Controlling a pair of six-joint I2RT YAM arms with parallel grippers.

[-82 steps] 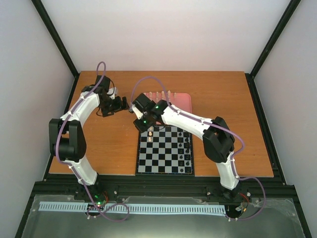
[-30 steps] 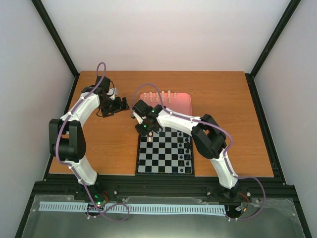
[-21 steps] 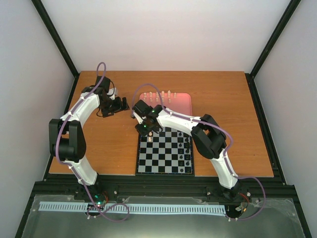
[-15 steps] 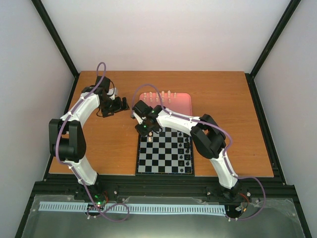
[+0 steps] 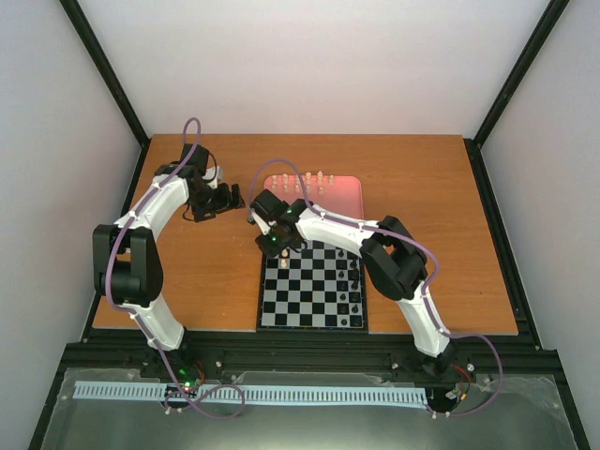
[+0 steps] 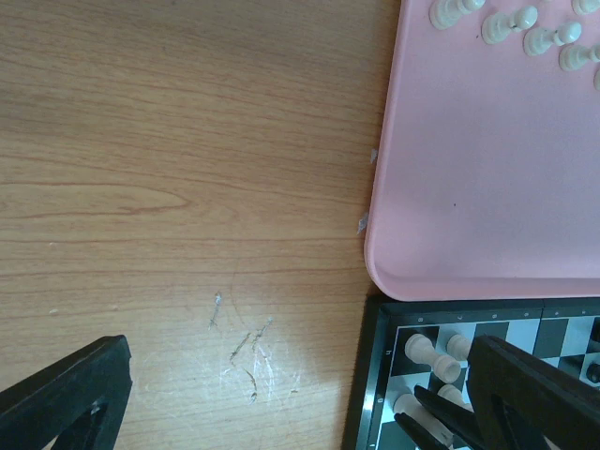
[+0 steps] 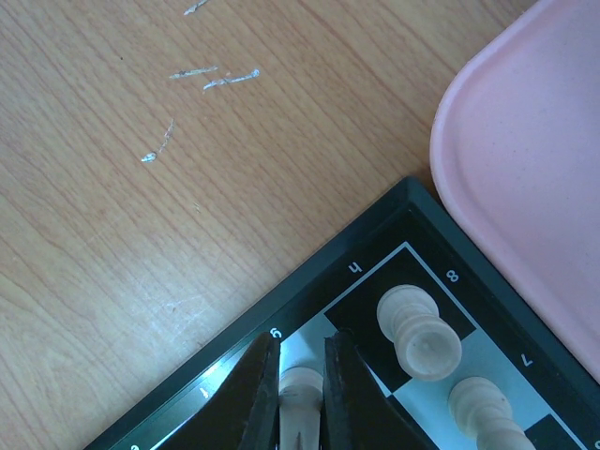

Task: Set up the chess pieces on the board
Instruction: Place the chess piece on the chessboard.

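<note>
Right gripper nearly closed, pinching small cream piece upright over edge square at far-left corner of board. Can't tell if it's touching down. Two more cream pieces standing on squares just beside it. Pink tray right up against board's far edge, more pieces on it. Left gripper spread wide, holding nothing, over bare table beside tray.
</note>
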